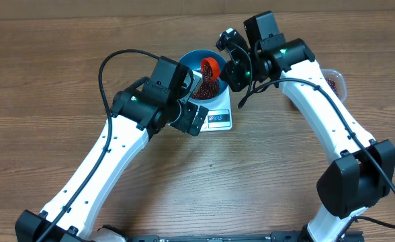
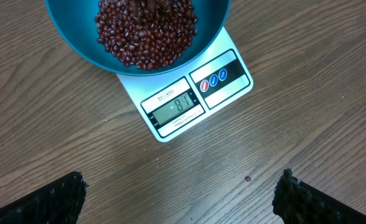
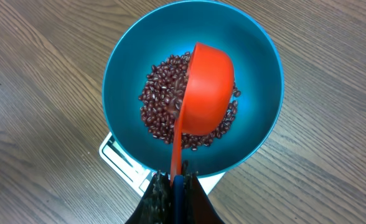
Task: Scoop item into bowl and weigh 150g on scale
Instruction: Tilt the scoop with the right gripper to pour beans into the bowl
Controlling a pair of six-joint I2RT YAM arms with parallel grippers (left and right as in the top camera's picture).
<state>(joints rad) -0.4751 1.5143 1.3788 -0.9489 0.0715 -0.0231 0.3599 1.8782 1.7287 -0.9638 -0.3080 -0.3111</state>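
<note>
Left gripper (image 2: 182, 186) jaws spread wide, empty, over table (image 2: 46, 130) just short of the scale (image 2: 229, 74). Blue bowl (image 3: 121, 74) sits on the scale, beans (image 3: 158, 112) heaped inside. Right gripper (image 3: 173, 186) clamped on orange scoop (image 3: 208, 87) handle, cup tilted over the beans.

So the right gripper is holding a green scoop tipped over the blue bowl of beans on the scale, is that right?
No, the scoop is orange-red, not green; the right wrist view shows it. The rest stands: the right gripper holds it tipped over the blue bowl of beans on the scale.
</note>
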